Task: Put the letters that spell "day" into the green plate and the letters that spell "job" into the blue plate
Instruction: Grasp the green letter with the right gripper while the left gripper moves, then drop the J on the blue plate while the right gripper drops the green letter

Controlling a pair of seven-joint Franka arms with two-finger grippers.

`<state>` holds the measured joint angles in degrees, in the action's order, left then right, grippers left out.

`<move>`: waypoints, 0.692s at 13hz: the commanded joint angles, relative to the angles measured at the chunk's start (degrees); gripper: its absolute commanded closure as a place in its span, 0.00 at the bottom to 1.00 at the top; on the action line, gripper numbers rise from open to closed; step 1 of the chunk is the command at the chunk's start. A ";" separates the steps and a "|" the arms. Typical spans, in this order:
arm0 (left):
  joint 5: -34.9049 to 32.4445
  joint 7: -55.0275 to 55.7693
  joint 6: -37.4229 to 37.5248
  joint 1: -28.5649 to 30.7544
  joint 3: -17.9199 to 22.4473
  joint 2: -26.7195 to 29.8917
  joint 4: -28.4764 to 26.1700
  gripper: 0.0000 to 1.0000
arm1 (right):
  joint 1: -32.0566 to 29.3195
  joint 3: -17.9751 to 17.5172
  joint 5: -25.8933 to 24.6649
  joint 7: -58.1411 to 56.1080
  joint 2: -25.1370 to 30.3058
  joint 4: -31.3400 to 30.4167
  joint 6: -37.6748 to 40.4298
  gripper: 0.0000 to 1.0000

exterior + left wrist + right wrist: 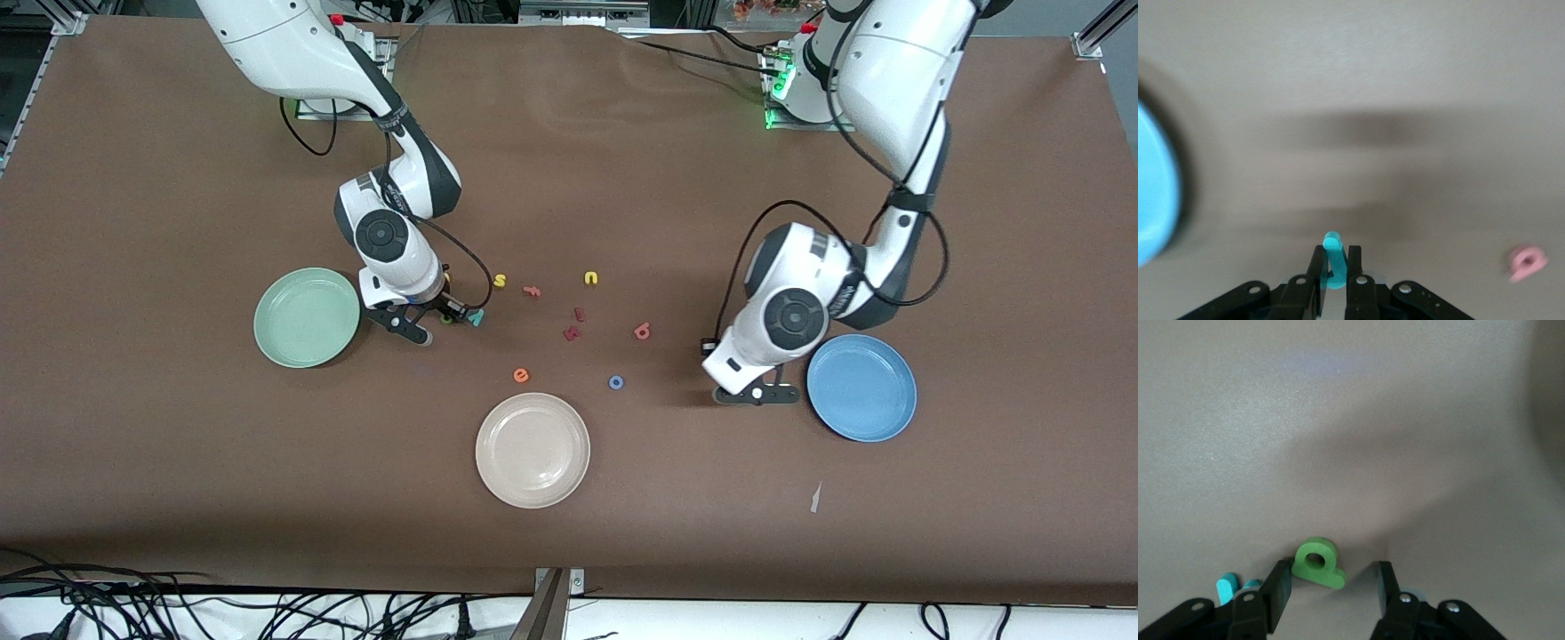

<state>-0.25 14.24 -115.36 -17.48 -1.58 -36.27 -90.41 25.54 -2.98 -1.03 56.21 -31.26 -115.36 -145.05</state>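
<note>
On your tabletop [133,178] the green plate [307,317] sits toward the right arm's end. Just beside it you have the right hand [423,322] low over the tabletop, its fingers [1277,593] apart with the green d [1318,563] lying flat between them, not gripped. The teal y [477,317] lies just beside that hand. Mid-table you can see a yellow s [500,281], a yellow u [591,278], some dark red letters [573,332], the pink-red b [643,332], an orange e [521,375] and the blue o [615,382], with a cream plate [532,450] nearer the front camera. Your left hand [1335,267] is clamped on the teal j [1334,259], beside the blue plate [861,388].
</note>
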 commanded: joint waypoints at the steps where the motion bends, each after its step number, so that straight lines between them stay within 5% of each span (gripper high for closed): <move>1: -1.42 -14.63 3.04 5.16 -0.44 2.69 -1.43 0.96 | 0.56 0.34 -1.26 1.36 -0.82 0.75 -0.58 0.49; 4: -1.59 -27.99 3.13 10.52 -0.44 2.69 -1.79 0.97 | 0.56 0.34 -1.26 1.36 -0.73 0.75 -0.49 0.77; 9: -6.24 -36.29 -0.64 14.32 -0.35 0.41 -1.70 0.97 | 0.30 1.22 -1.35 0.66 1.63 2.41 4.40 0.87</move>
<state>-3.96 -20.41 -113.62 -3.59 -1.41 -35.19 -91.48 25.66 -2.64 -1.13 56.24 -31.20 -114.51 -144.46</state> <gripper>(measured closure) 0.846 0.665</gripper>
